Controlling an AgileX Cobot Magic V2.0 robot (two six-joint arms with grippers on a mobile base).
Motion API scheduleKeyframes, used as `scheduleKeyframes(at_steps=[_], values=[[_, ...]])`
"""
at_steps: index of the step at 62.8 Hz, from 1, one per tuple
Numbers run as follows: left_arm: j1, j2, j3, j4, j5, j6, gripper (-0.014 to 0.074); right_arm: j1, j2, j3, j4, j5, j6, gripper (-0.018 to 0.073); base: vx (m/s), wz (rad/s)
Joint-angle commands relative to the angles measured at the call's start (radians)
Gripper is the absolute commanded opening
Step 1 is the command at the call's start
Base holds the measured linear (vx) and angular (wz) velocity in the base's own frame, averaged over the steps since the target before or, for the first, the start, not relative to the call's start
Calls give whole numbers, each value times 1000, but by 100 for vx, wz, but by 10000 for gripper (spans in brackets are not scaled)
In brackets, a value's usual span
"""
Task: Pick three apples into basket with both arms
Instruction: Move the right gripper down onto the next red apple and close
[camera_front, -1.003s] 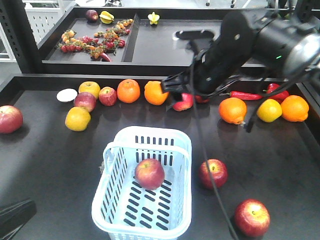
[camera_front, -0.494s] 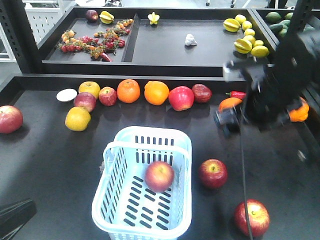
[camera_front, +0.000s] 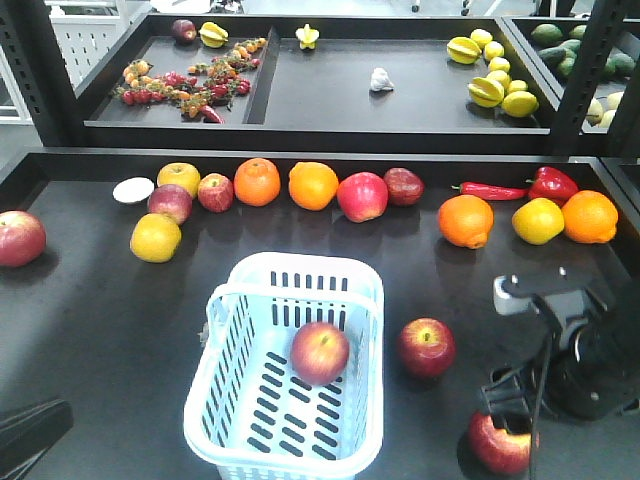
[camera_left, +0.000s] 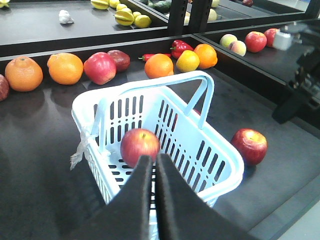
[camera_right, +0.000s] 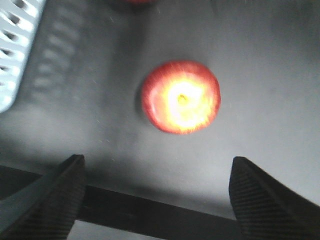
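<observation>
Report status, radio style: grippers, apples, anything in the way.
Left gripper shut, empty, aimed at basket. Right gripper open just short of third apple. First apple in basket, second apple beside it. Nothing blocking.

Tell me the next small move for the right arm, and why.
Probably slide the right pincer forward around the apple. In the right wrist view the pincer is open wider than the apple, which lies untouched on the table, roughly centred across the gap but a little above it in that view. A slight nudge toward it should centre it before closing.
</observation>
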Motion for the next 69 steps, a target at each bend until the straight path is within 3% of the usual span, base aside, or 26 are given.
scheduleKeyframes(at_steps=[1,18,34,69], values=[[-3,9,-28,26,-27,-10,-6,-5,-26,11,-22,-88,31,561,0,0],[-3,9,-28,26,-27,-10,-6,-5,25,20,-32,-148,34,565,0,0],[-3,9,-28,26,-27,-10,-6,-5,122,20,-42,-105,75,608,0,0],[-3,9,-28,26,-27,-10,-6,-5,168,20,-69,-175,122,557,0,0]])
